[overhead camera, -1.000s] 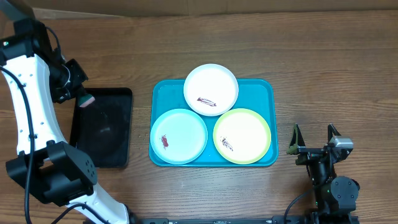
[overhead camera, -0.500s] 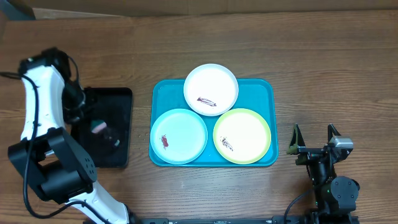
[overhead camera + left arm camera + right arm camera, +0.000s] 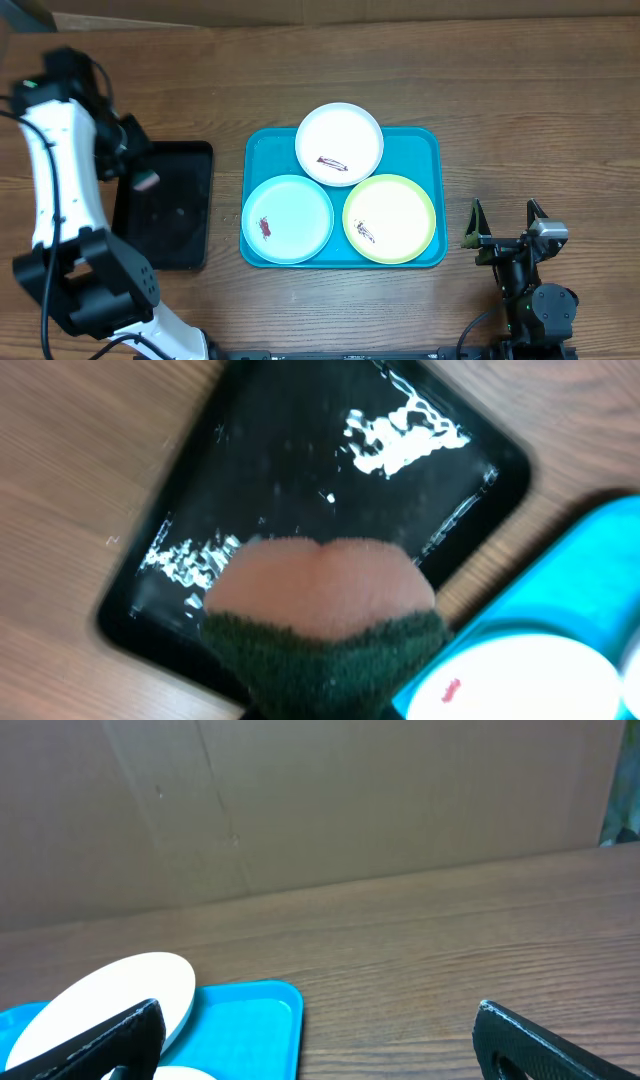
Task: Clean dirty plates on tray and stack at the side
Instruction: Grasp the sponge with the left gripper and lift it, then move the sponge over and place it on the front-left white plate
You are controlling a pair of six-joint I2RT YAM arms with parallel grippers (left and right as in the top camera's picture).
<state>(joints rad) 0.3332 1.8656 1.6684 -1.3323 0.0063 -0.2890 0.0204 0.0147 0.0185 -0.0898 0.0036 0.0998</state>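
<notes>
The left jaws are pinching tight on a sponge (image 3: 320, 610), a soft pink pad with a coarse dark green scrubbing layer. They are holding it over the upper left part of a black tray (image 3: 175, 225). This tray is a glossy rectangle with rounded corners, and its surface is catching bright, rippled glare. The right jaws are standing wide and holding nothing, well above the bare wood-grain counter (image 3: 500, 90), just to the right of the blue tray (image 3: 428, 148).

The blue tray is a smooth turquoise plastic rectangle with rounded corners and a raised rim, lying at the middle of the counter. Three round plastic plates are sitting on it in a triangle, close together. The white plate (image 3: 340, 144) is overhanging the far rim, and the light blue plate (image 3: 288, 218) and yellow-green plate (image 3: 390, 218) are lying side by side nearer the arms. Each plate is showing a small dark reddish smear.
</notes>
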